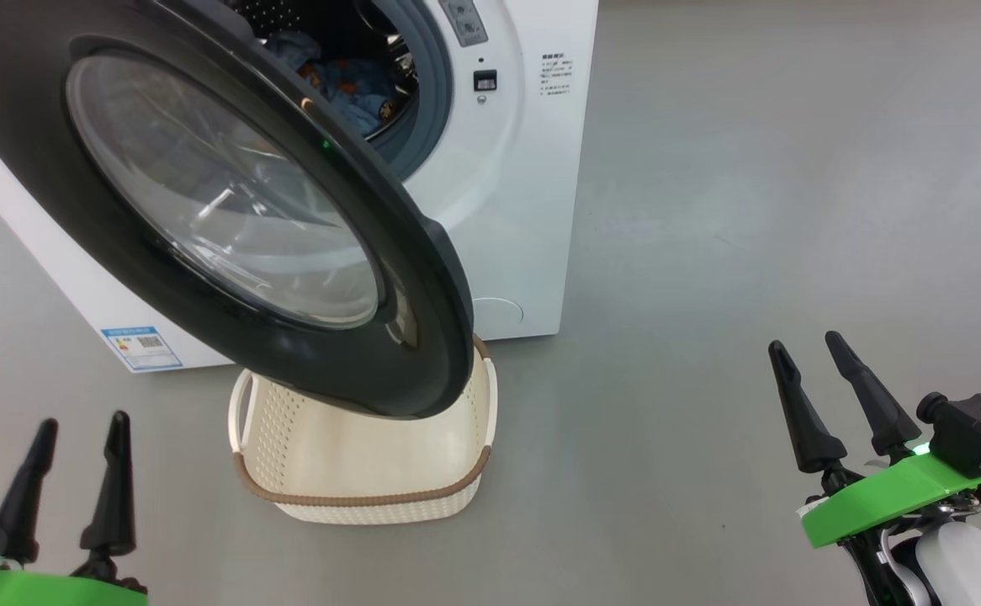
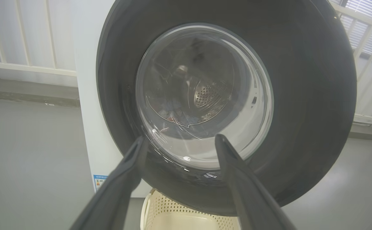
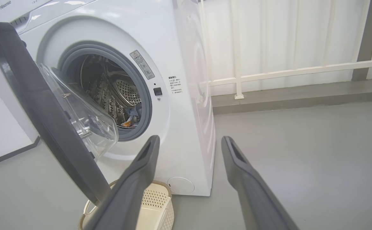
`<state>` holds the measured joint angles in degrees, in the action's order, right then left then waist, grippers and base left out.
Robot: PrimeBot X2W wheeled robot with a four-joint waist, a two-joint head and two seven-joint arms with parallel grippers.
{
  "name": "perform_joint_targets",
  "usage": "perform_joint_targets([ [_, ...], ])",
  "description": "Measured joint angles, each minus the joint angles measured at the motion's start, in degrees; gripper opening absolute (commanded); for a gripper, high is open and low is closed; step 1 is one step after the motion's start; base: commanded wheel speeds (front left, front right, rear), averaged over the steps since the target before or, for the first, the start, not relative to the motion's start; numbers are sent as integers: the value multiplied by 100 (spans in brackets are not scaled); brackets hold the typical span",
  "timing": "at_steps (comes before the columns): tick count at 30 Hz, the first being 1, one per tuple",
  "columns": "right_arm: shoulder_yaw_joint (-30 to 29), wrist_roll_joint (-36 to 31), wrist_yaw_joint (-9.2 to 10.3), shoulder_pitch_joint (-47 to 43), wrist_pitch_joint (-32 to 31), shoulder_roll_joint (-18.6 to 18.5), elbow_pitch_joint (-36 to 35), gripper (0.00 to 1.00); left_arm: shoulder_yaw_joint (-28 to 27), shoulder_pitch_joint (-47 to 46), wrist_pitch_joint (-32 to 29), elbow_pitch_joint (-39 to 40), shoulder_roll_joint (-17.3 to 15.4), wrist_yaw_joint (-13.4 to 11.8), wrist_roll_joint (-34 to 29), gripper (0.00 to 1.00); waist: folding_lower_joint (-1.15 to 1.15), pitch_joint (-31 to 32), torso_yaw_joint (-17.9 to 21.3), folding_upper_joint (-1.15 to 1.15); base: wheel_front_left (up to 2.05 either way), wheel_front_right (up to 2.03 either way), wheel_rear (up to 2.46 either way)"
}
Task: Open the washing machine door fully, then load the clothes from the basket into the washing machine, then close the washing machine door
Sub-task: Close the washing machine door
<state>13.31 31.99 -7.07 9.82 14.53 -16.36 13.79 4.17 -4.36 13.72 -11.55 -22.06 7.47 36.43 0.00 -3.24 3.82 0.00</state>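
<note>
Washing machine door [image 1: 221, 202] stood partly open over the basket [image 1: 373, 498]; clothes [image 1: 356, 88] lay inside the drum [image 3: 125, 91]. Left pincer [image 1: 85, 419] and right pincer [image 1: 804, 340], nearer, both stood apart.

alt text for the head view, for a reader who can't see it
A white washing machine has its black round door standing partly open, with blue printed clothes inside the machine. A cream basket sits on the grey floor under the door's edge, its visible part bare. The left gripper and right gripper hover open at the lower corners, holding nothing.
</note>
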Motion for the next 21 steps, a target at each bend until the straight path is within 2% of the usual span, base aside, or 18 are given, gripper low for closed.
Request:
perform_joint_targets([
  [10, 3, -24, 0, -5, 0, -38, -23, 100, -283, 127, 75, -166, 376, -1, -410, 100, 0, 132, 12, 0, 0, 0, 0],
  [21, 71, -24, 0, -107, 0, -120, -7, 100, -415, 152, 76, -146, 509, 0, -646, 100, 0, 229, 1, 0, 0, 0, 0],
])
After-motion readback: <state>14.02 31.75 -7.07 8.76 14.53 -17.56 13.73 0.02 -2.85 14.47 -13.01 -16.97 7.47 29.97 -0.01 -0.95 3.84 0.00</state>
